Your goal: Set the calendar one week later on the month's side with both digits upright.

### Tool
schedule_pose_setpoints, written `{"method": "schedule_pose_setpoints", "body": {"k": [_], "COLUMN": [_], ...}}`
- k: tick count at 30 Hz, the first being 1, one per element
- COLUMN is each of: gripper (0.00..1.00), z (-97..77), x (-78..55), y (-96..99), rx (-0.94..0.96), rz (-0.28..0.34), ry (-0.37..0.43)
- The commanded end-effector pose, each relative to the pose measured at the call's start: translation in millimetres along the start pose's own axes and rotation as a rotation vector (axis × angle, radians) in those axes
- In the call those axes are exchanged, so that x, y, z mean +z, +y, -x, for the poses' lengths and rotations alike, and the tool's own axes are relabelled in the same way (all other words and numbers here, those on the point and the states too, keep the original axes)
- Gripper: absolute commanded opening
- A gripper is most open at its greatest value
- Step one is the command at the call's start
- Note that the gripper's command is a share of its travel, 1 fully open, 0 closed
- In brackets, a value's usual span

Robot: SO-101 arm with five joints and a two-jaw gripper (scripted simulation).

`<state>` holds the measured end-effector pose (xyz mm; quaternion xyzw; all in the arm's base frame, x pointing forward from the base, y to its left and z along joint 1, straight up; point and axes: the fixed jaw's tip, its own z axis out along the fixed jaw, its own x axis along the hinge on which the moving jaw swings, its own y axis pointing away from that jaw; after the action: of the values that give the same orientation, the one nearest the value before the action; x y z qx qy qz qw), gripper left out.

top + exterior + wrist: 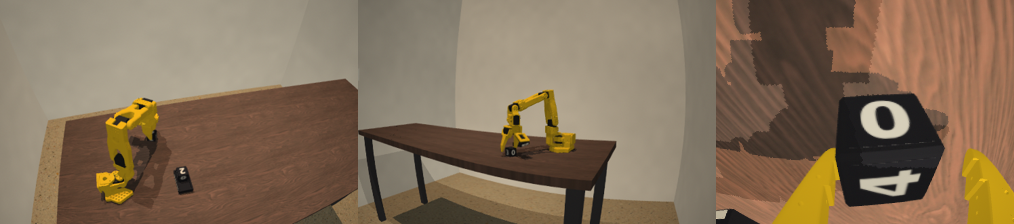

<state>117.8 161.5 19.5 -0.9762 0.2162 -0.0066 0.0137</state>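
Observation:
A black number cube stands on the table between my fingers. In the wrist view it shows an upright 0 and a 4 on its side; the exterior view shows what look like a 3 and a 0. My gripper is open around it: the left finger is at the cube's side, and there is a gap on the right. The black calendar tray lies flat, apart from my gripper. Another black cube with a 2 on top sits at its far end. The month's name cannot be read.
The wooden table carries the arm's yellow base, to the left of the tray in the top view. A dark corner with a bit of white shows at the wrist view's lower left. The arm's shadow falls beside the cube.

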Motion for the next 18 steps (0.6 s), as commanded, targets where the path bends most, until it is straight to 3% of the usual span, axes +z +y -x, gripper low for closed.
{"method": "schedule_pose_setpoints", "body": {"k": [1,11,18], "gripper": [0.35,0.36,0.36], "z": [1.8,1.7,1.3], "x": [-1.8,-2.9,-17.2], "y": [-2.5,-2.7,-4.7], "rx": [-0.002,-0.002,-0.002], "rz": [-0.018,-0.018,-0.018], "ry": [0.001,0.001,0.001]}}
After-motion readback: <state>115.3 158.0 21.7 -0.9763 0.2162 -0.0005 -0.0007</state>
